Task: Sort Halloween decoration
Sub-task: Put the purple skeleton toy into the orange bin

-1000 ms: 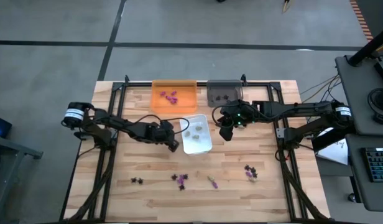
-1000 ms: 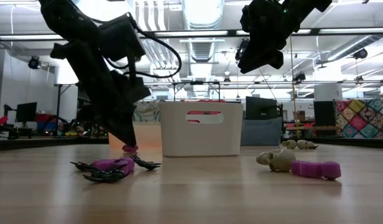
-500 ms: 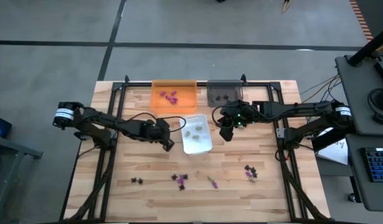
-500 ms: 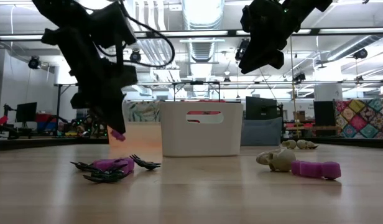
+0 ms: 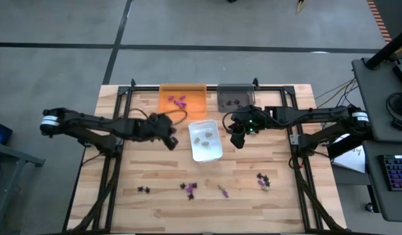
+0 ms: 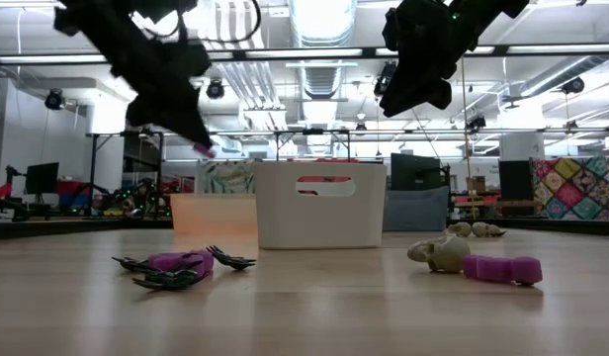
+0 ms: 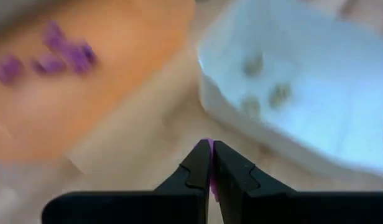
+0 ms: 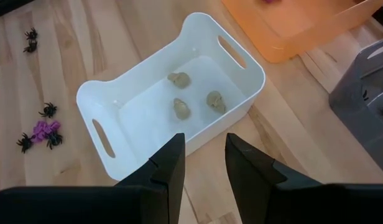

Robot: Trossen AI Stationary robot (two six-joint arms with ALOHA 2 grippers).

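Purple toy piece [image 7: 209,163] carried toward the translucent orange plastic tray [image 5: 183,101]

The left gripper [image 5: 168,140] is clenched on that piece, between the orange tray and the white plastic bin [image 5: 205,140]. The right gripper [image 5: 237,138] hangs part-open and empty beside the bin. Purple pieces, beige skulls [image 8: 193,97] and black spiders are binned; several pieces [image 5: 190,188] remain on the wooden table [image 5: 123,170].

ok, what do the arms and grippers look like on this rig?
Two dark, slender jointed arms with black cables looped alongside. Each has a silver-white band at its elbow. The right gripper carries a small green light; the left gripper ends in two black tapered fingers.
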